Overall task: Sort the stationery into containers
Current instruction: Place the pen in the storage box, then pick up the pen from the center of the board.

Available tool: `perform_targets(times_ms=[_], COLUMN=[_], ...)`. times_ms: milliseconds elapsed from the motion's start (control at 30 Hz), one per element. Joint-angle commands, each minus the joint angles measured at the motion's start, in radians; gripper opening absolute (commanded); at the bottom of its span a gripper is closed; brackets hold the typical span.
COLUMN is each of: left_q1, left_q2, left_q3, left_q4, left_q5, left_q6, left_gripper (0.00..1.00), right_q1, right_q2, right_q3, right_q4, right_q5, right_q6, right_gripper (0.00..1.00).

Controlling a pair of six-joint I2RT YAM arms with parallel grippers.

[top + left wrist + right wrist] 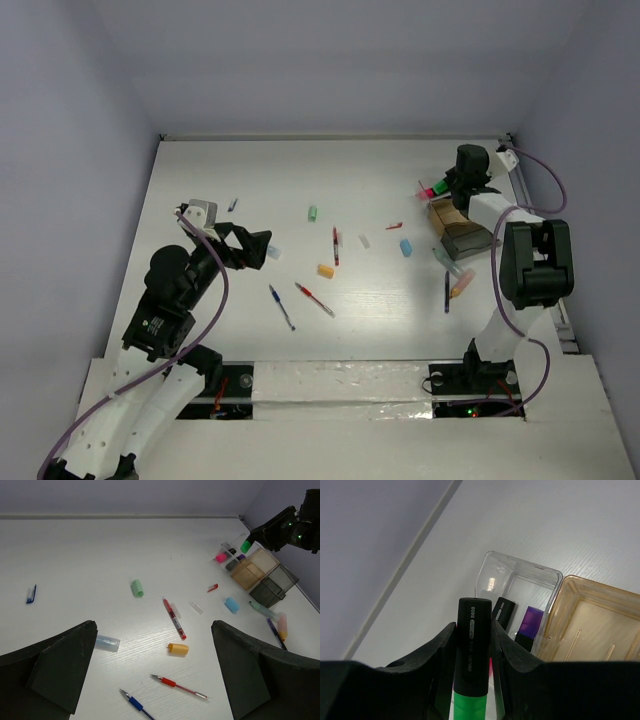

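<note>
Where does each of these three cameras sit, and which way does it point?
Top external: above and behind the robot, facing down at the table; both arms show, left gripper and right gripper.
Left wrist: on the left arm, looking across the stationery towards the containers; its open fingers frame the view.
Right wrist: on the right arm, looking down at the containers; its fingers clamp a green highlighter.
Shared: all show that highlighter.
</note>
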Motion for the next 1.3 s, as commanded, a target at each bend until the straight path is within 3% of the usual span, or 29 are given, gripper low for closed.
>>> perform_targets(times_ms=[0,167,300,500,633,700,733,767,800,833,933,967,1067,1167,1200,1267], left_q1=[0.003,0.003,0.003,0.003,0.012,0.012,0.023,0.023,0.023,0.032,0.041,0.041,0.063,0.084,0.095,0.095], left_q2=[0.005,0.005,0.005,0.002,-0.001,-0.005,-0.009,-0.01,-0.013,-0.013,-0.019,-0.024,-0.054,-0.073,-0.075,-0.078], left_q3=[0.032,0.032,0.029,0.032,0.034,0.037,0.037,0.037,0.037,0.038,0.054,0.055,0.055,0.052,0.052,0.055], left_q4=[0.04,0.041,0.043,0.043,0.038,0.034,0.032,0.031,0.031,0.029,0.003,0.001,0.0,-0.002,-0.003,-0.011], left_q5=[0.011,0.014,0.017,0.014,-0.002,-0.014,-0.02,-0.023,-0.028,-0.037,-0.075,-0.11,-0.16,-0.19,-0.195,-0.212], left_q6=[-0.006,-0.006,-0.008,-0.008,-0.005,-0.002,-0.002,-0.002,-0.002,-0.003,-0.008,-0.009,-0.019,-0.023,-0.026,-0.026], left_gripper=[0.99,0.98,0.98,0.98,0.96,0.9,0.85,0.73,0.66,0.6,0.11,0.0,0.0,0.21,0.23,0.28], right_q1=[-0.006,-0.006,-0.006,0.005,0.12,0.265,0.316,0.403,0.445,0.488,0.678,0.724,0.882,0.991,1.008,1.028], right_q2=[0.002,-0.02,-0.051,-0.157,-0.223,-0.226,-0.217,-0.212,-0.208,-0.203,-0.17,-0.157,-0.105,-0.013,0.014,0.094], right_q3=[-0.003,-0.029,-0.043,-0.091,-0.075,-0.022,-0.006,0.003,-0.002,-0.009,-0.002,0.009,0.049,0.137,0.162,0.228], right_q4=[0.065,0.089,0.092,0.143,0.114,0.001,-0.032,-0.059,-0.081,-0.083,-0.135,-0.162,-0.218,-0.297,-0.344,-0.388], right_q5=[0.05,0.017,0.001,-0.136,-0.394,-0.419,-0.452,-0.482,-0.506,-0.594,-0.62,-0.612,-0.626,-0.563,-0.53,-0.494], right_q6=[0.059,0.054,0.028,-0.061,-0.257,-0.329,-0.375,-0.386,-0.389,-0.394,-0.449,-0.461,-0.489,-0.523,-0.529,-0.544], right_gripper=[0.32,0.51,0.55,0.53,0.46,0.38,0.34,0.3,0.12,0.0,0.0,0.0,0.01,0.3,0.38,0.43])
